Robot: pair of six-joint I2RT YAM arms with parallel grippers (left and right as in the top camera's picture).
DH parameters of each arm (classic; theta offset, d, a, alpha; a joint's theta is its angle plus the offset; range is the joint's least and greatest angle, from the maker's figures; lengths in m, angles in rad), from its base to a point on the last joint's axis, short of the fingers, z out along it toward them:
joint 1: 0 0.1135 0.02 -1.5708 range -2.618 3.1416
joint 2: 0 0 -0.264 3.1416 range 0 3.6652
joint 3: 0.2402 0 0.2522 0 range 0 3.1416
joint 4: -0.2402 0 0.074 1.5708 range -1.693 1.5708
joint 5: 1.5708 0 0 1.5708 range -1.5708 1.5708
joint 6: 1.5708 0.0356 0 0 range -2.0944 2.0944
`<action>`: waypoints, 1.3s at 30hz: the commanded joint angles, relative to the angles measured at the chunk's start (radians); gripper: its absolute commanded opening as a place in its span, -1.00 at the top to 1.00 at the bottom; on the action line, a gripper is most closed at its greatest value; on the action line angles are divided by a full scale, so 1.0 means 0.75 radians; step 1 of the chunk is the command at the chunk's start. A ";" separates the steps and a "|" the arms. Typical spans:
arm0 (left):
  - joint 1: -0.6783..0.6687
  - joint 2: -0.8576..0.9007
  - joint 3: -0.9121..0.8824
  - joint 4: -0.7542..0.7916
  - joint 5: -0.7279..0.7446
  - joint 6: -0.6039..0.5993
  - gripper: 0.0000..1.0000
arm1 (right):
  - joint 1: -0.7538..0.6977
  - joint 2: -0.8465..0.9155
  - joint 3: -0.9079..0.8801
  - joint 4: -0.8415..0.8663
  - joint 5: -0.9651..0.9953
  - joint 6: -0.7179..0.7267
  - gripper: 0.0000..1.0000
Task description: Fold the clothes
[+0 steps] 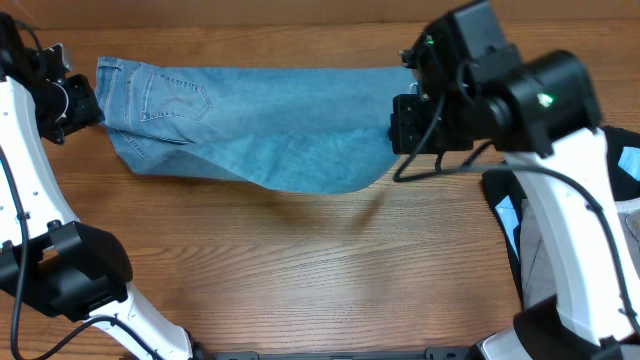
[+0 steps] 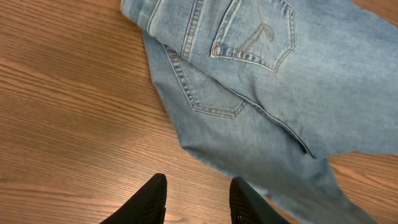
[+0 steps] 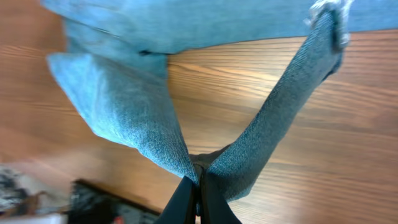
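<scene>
R claw (image 3: 199, 179) pinches soft, draped denim jeans (image 1: 270, 130).

My left arm (image 1: 25, 170) rises along the left edge of the tabletop (image 1: 300, 280), its white link ending in a black wrist (image 1: 65, 100) at the far left corner. The left jaws stand parted, both dark fingers (image 2: 152, 202) hanging well above the wood. My right arm (image 1: 575, 215) climbs from the near right corner and bends left at its black wrist housing (image 1: 500, 75), and the right jaws are pinched tight on a fold of the jeans (image 3: 255, 143), held up off the tabletop.
</scene>
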 commanded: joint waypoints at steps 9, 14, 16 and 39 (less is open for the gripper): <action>0.006 -0.024 0.016 -0.024 0.015 -0.017 0.24 | 0.155 0.025 -0.660 0.127 -0.092 0.181 0.89; 0.006 -0.024 0.016 -0.022 0.015 -0.017 0.20 | 0.142 0.025 -1.106 0.391 -0.085 0.296 0.88; 0.006 -0.024 0.016 -0.018 0.015 -0.017 0.16 | 0.099 0.025 -1.229 0.445 -0.081 0.334 0.58; -0.033 -0.006 -0.144 -0.014 0.072 -0.012 0.35 | -0.235 0.022 -1.337 0.632 -0.684 -0.371 -0.30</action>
